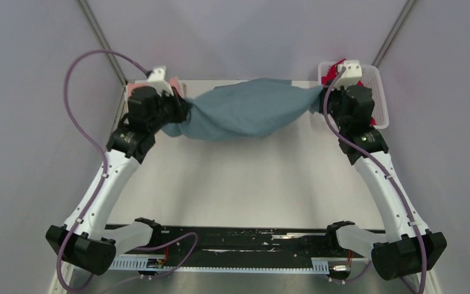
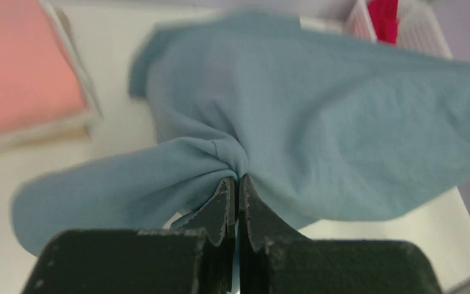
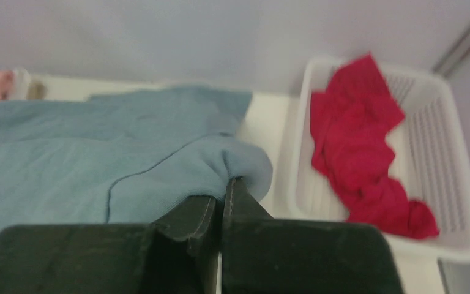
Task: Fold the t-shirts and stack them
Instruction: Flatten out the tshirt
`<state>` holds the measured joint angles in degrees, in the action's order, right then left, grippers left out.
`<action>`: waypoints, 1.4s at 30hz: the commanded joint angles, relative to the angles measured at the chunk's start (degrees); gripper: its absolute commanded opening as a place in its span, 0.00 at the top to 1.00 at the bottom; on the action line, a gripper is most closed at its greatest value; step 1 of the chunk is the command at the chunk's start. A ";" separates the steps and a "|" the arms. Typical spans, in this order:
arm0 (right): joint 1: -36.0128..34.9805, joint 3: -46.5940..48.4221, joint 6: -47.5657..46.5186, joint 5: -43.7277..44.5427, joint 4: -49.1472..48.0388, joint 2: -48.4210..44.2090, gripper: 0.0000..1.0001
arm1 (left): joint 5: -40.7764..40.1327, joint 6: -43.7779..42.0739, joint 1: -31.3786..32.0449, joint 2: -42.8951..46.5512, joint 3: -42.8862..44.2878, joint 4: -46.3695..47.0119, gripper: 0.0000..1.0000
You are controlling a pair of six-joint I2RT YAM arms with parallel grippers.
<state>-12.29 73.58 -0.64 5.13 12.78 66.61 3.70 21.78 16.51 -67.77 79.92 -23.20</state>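
Note:
The grey-blue t-shirt [image 1: 245, 109] hangs stretched between my two grippers above the far part of the table. My left gripper [image 1: 183, 110] is shut on its left end; in the left wrist view the jaws [image 2: 237, 184] pinch bunched blue cloth [image 2: 318, 141]. My right gripper [image 1: 324, 98] is shut on its right end; in the right wrist view the jaws [image 3: 227, 187] pinch a fold of the shirt [image 3: 98, 159]. The salmon-pink t-shirt [image 2: 18, 73] lies folded at the far left corner. The bright red t-shirt [image 3: 361, 147] lies crumpled in the white basket [image 3: 447, 184].
The white lattice basket [image 1: 380, 82] stands at the far right corner, partly behind my right arm. The pink shirt [image 1: 136, 87] sits behind my left wrist. Grey walls stand close on all sides. The bare table [image 1: 245, 184] stretches in front of the hanging shirt.

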 commanded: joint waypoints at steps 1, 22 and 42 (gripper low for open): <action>0.26 -12.58 5.57 5.02 9.86 -4.22 0.99 | 0.86 10.05 7.98 7.37 -22.02 1.54 0.98; 2.29 -10.83 29.58 29.94 36.59 8.14 0.00 | -6.38 16.65 28.96 14.85 -32.55 -4.10 0.00; -9.27 -39.17 32.54 -4.25 10.87 -7.69 0.00 | 5.17 8.89 9.25 -38.89 -6.39 6.41 0.00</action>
<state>-19.42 32.51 31.35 0.40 33.12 51.18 3.44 31.51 25.78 -105.01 71.13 -17.67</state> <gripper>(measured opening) 0.998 1.000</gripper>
